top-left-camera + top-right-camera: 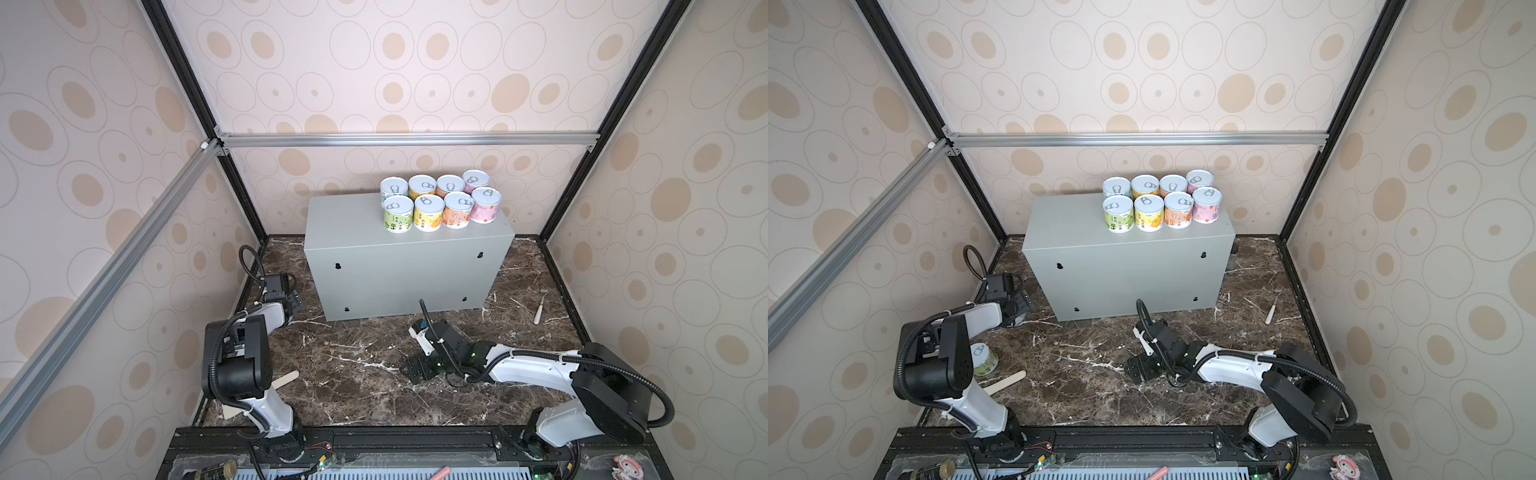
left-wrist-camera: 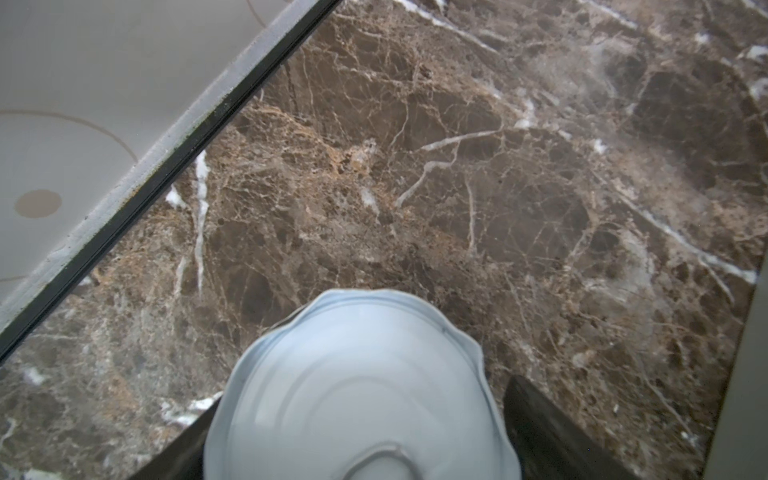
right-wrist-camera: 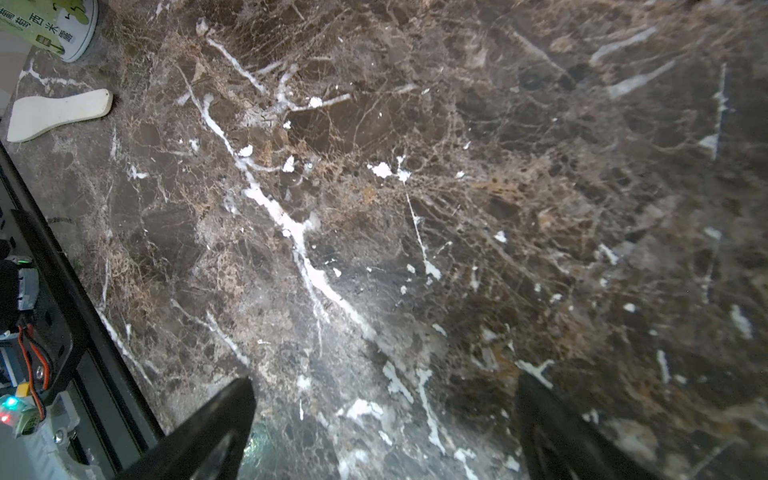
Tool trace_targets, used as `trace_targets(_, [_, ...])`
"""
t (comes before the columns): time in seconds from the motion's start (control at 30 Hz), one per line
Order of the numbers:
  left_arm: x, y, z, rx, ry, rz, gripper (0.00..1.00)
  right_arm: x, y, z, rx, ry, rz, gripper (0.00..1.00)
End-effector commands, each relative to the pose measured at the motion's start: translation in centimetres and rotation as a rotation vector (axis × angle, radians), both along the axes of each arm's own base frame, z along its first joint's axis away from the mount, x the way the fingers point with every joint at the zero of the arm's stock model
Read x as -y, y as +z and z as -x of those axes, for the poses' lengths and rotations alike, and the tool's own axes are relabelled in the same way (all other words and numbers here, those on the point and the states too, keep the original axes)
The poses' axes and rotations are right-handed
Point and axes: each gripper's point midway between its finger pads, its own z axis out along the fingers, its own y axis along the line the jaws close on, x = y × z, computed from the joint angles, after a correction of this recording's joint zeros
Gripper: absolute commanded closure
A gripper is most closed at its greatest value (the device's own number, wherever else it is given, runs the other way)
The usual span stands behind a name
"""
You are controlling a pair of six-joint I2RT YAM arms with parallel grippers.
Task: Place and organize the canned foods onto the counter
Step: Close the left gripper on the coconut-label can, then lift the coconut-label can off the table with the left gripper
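Several canned foods (image 1: 440, 203) (image 1: 1163, 203) stand upright in two rows on the right half of the pale grey counter (image 1: 407, 270) (image 1: 1125, 270). My left gripper (image 1: 292, 308) (image 1: 1018, 308) (image 2: 365, 390) hangs low over the marble by the counter's left end. It is open, its jaws either side of a silver-lidded can (image 2: 353, 365), with a thin strip of marble showing at one finger. A green-labelled can (image 1: 984, 359) (image 3: 54, 29) stands on the marble by my left arm. Over bare marble at the middle, my right gripper (image 1: 415, 370) (image 1: 1140, 370) (image 3: 384, 415) is open and holds nothing.
A wooden spatula (image 1: 286, 378) (image 1: 1007, 382) (image 3: 58, 114) lies near the green-labelled can. A fork with a white handle (image 1: 540, 309) (image 1: 1272, 309) lies on the marble to the right of the counter. Patterned walls with black frame posts enclose three sides.
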Motion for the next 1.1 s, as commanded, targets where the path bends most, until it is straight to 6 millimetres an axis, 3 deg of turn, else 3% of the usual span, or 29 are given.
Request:
trace_targets(0.0, [-0.9,0.4,-0.8,-0.004,0.003,-0.036,0.12,0.1,0.0,-0.2,0.0,-0.011,-0.007,0.0])
trace_targets(0.2, [-1.1,-0.1,-0.9,-0.038,-0.003,-0.046,0.21,0.2,0.3,-0.3,0.013,-0.013,-0.002,0.0])
trace_targets(0.57, [-1.3,1.7,-0.9,-0.025,-0.013,-0.077,0.38,0.2,-0.2,-0.4,0.003,-0.013,0.014,0.0])
trace_targets(0.87, [0.0,5.8,-0.5,0.094,-0.032,-0.029,0.4,0.1,-0.5,-0.6,0.004,-0.011,0.033,0.01])
trace_targets(1.07, [0.9,8.9,0.8,0.18,-0.038,0.005,0.41,0.0,-0.3,-0.7,-0.003,-0.002,0.042,0.01])
